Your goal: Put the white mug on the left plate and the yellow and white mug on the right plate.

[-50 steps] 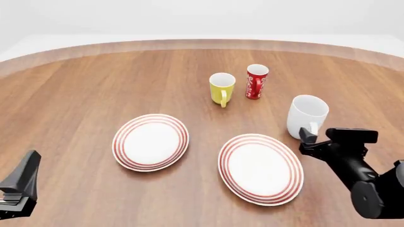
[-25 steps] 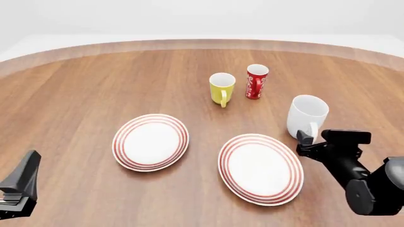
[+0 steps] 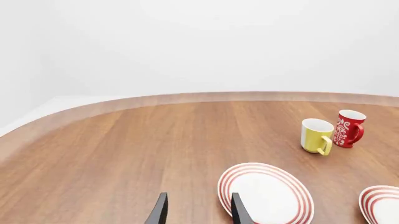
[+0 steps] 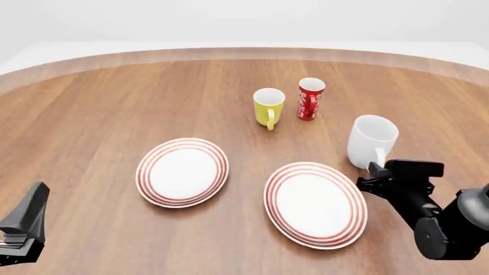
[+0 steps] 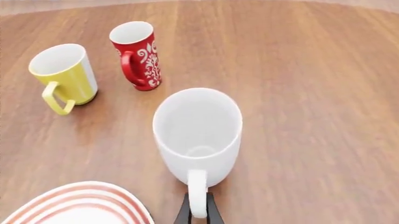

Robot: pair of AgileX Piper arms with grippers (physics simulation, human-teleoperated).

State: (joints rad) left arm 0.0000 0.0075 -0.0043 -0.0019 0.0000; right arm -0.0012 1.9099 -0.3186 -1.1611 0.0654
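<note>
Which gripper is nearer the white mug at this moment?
The right gripper is nearer: its fingers straddle the handle of the white mug. The left gripper sits far across the table, at the near left corner.

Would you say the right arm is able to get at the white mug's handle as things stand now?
Probably yes. The right gripper already sits at the white mug, its fingers flanking the handle in the right wrist view. Nothing lies between them; the right plate is off to the side.
</note>
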